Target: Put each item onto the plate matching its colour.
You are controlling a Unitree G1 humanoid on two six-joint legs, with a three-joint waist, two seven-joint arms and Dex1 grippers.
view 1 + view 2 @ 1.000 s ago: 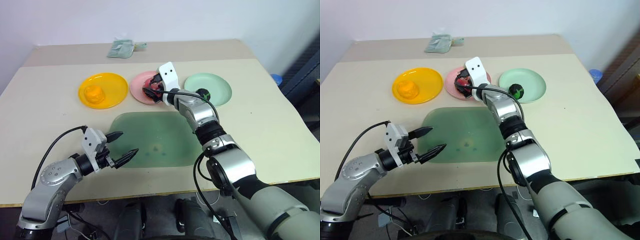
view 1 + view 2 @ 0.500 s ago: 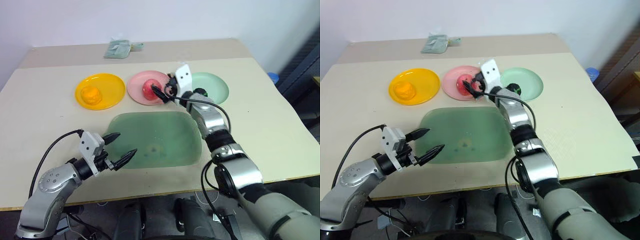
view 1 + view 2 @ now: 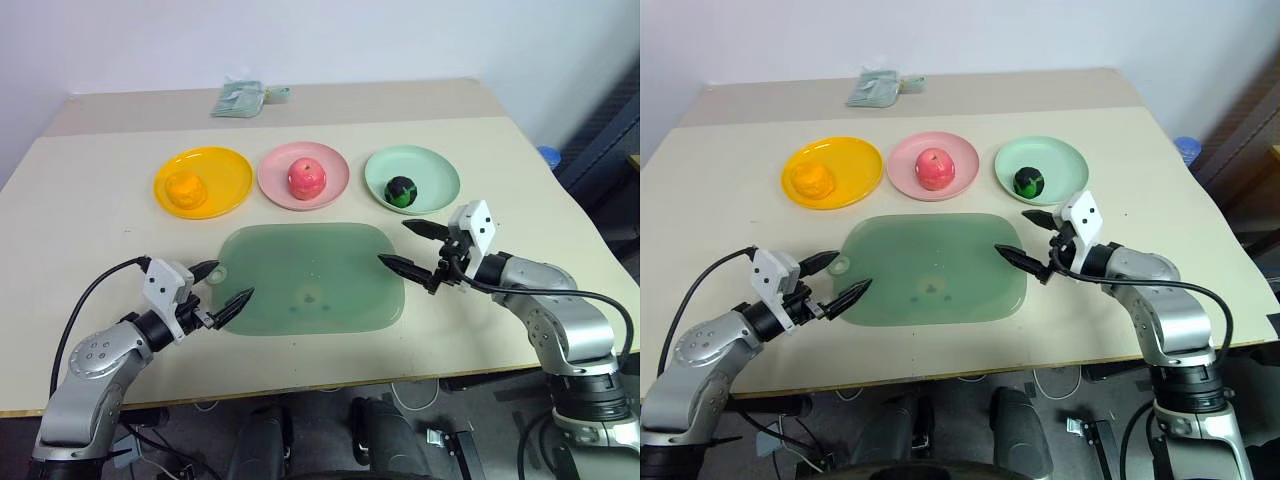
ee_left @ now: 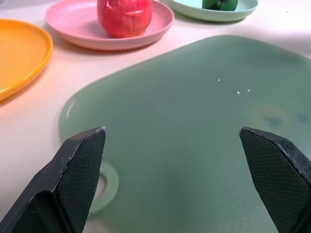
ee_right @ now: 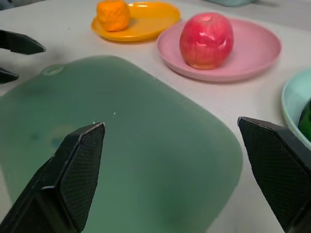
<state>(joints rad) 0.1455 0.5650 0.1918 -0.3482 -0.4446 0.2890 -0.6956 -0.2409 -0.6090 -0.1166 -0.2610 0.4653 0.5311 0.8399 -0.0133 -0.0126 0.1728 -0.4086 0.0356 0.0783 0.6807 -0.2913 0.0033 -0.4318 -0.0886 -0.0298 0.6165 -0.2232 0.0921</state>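
Note:
Three plates stand in a row at the back of the table. The round orange fruit lies on the yellow-orange plate. On the pink plate sits the red-pink apple. The dark green ball rests on the mint green plate. My left gripper hangs open and empty at the left edge of the green mat. Over the mat's right edge my right gripper is open, holding nothing.
A greenish packet lies at the table's far edge, behind the plates. A blue object shows past the table's right side. Black cables trail from both wrists.
My right gripper has let go of the apple on the pink plate and pulled back towards me and to the right, now wide open. The left gripper has barely shifted.

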